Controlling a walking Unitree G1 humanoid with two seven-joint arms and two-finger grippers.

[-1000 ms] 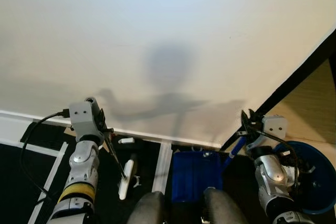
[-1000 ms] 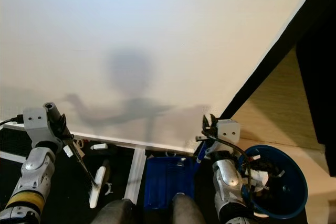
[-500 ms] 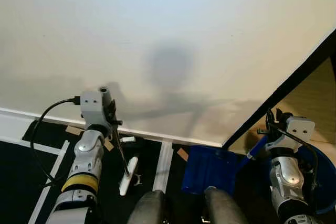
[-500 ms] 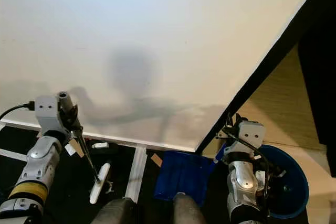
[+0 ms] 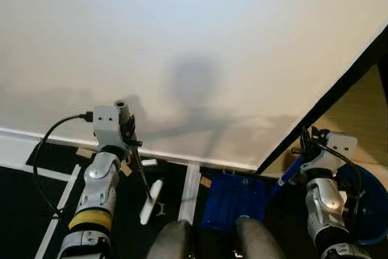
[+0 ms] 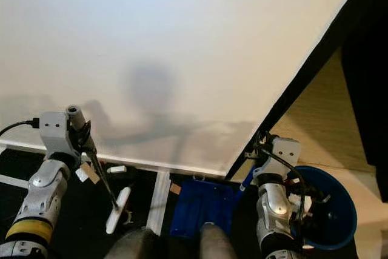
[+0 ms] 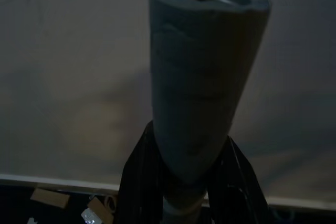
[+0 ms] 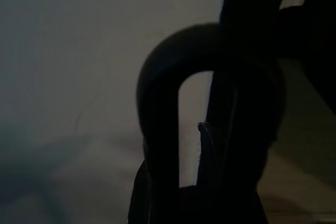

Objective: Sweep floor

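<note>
Sweeping under way along the white baseboard (image 5: 73,141), by the look of it mid-task rather than near the end. Still loose on the dark floor (image 6: 73,210) close to the baseboard: a few cardboard scraps (image 6: 91,173) and a small white scrap (image 6: 116,168), plus another brown bit (image 6: 175,189) just beside the dustpan (image 5: 233,194). Judged from that, collection unfinished and tipping into the bin yet to come.

Furthest left of the baseboard's run, left gripper (image 5: 128,133) clenched around the broom handle (image 7: 202,77), its grey foam grip standing up between the black fingers (image 7: 137,182) in the wrist view. Thin dark shaft slanting down to the white broom head (image 5: 151,201), resting on the floor a little out from the baseboard, near a white floor line (image 5: 188,192).

Right of that line, blue dustpan lying flat with its ribbed tray close under the baseboard, apparently empty, though too small to tell for sure. Blue dustpan handle (image 5: 290,173) rising to the right gripper (image 5: 306,150), fingers wrapped about its dark loop (image 8: 210,103). Beyond, well right of the baseboard's end, blue bin (image 6: 330,210) with some debris inside.
</note>
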